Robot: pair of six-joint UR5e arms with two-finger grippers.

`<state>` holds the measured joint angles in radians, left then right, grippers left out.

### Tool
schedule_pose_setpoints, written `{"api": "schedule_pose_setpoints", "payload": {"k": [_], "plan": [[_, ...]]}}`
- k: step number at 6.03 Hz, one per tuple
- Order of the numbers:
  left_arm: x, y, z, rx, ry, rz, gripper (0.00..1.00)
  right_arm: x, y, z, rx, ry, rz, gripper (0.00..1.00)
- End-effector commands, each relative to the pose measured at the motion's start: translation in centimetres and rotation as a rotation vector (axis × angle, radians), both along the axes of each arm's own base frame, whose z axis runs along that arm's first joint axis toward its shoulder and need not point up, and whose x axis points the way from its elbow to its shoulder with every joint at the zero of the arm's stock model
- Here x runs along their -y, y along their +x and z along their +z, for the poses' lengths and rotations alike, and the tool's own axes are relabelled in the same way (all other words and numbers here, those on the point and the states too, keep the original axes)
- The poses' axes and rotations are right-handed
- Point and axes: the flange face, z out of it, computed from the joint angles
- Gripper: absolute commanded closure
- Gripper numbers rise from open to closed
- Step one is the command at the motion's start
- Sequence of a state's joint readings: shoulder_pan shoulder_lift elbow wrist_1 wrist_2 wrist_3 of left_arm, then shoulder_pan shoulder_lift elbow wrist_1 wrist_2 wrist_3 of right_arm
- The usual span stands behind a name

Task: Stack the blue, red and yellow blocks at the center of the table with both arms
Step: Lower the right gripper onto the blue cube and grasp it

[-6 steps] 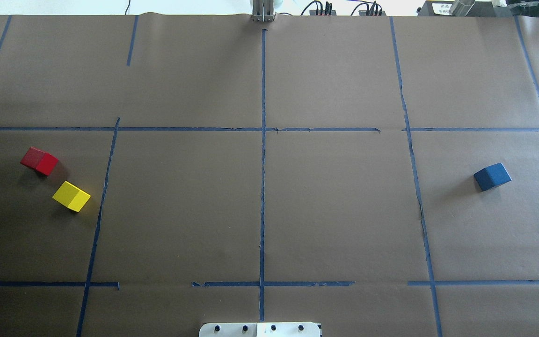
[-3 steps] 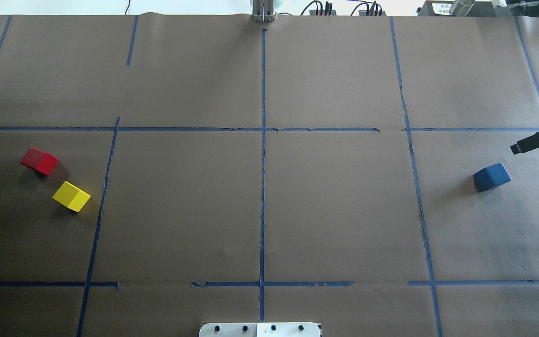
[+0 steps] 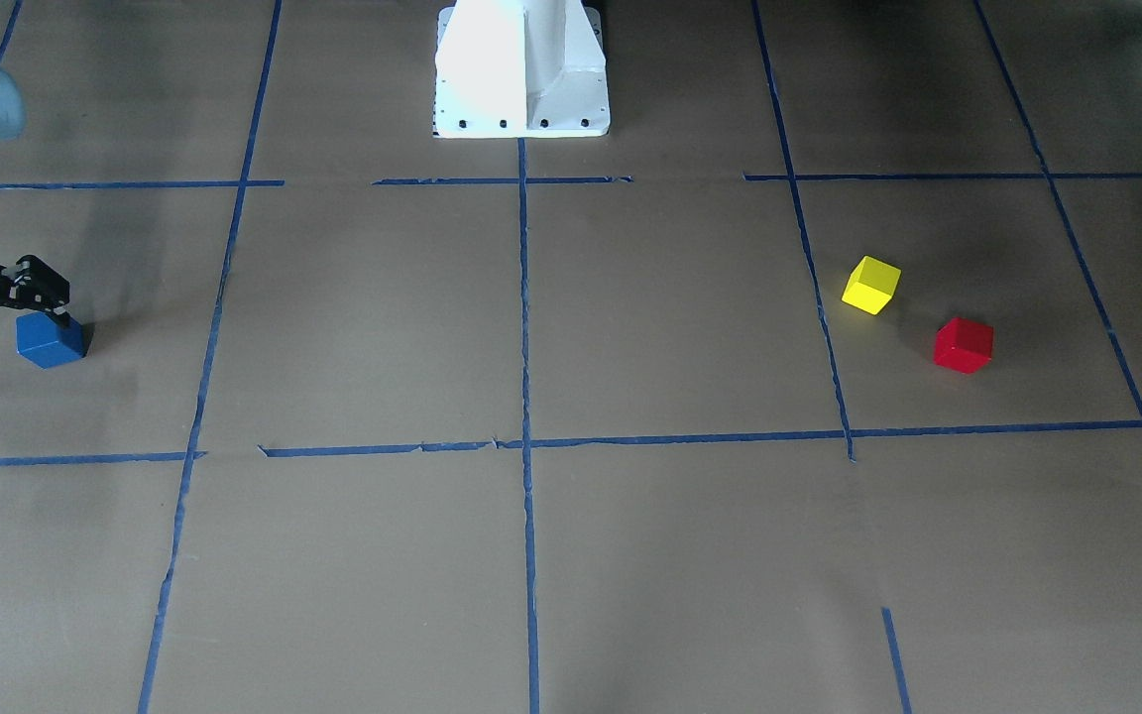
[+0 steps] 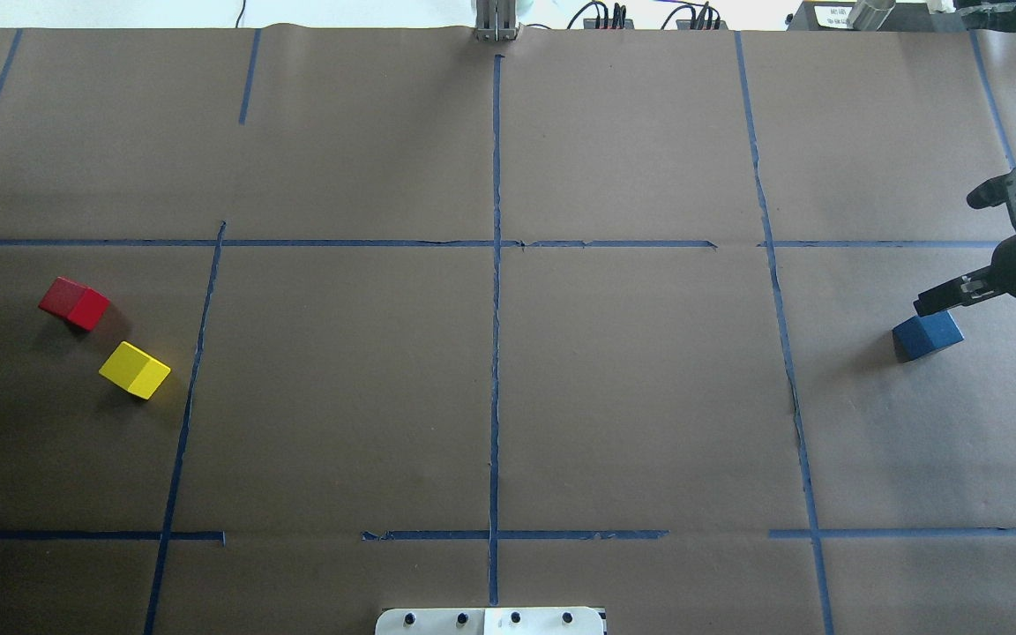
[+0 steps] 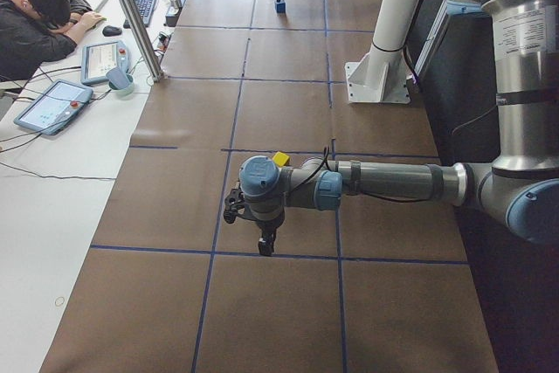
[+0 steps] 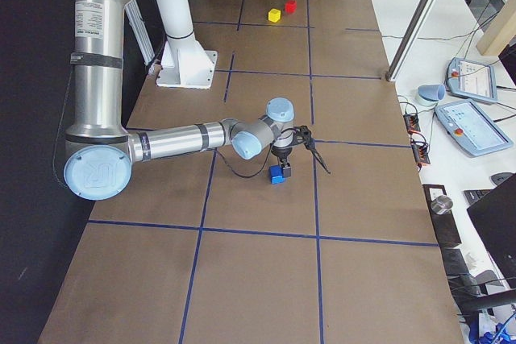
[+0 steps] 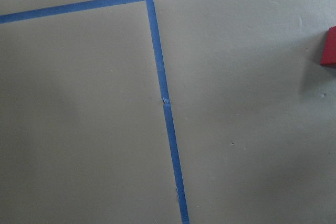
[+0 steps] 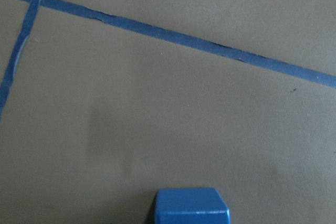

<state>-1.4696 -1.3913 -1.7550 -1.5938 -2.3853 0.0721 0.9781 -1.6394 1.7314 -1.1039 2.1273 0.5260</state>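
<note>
The right gripper [image 4: 946,253], jaws spread wide, is hovering by the blue block [image 4: 927,334] at the table's right end, apparently lining up a grasp.

The right gripper [image 4: 950,251], formerly out of the overhead view, has advanced toward the blue block [image 4: 928,334]; one fingertip [image 4: 924,305] now lies just beside it.

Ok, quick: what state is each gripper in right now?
Left gripper: jaws open, holding nothing, held above the table.
Right gripper: jaws open, holding nothing, poised at the blue block.
</note>
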Motion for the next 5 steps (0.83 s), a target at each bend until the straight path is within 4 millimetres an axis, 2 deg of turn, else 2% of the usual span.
{"api": "schedule_pose_setpoints", "payload": {"k": [1, 2, 3, 5], "plan": [[0.0, 0.0, 0.0, 0.000, 0.000, 0.000, 0.00, -0.6, -1.0, 2.7, -0.029, -0.045, -0.022, 0.00], [0.0, 0.0, 0.0, 0.000, 0.000, 0.000, 0.00, -0.7, -1.3, 3.3, -0.036, -0.054, -0.028, 0.00], [0.0, 0.0, 0.0, 0.000, 0.000, 0.000, 0.00, -0.6, -1.8, 3.1, -0.035, -0.052, -0.032, 0.09], [0.0, 0.0, 0.0, 0.000, -0.002, 0.000, 0.00, -0.5, -2.1, 3.1, -0.033, -0.051, -0.037, 0.82]]}}
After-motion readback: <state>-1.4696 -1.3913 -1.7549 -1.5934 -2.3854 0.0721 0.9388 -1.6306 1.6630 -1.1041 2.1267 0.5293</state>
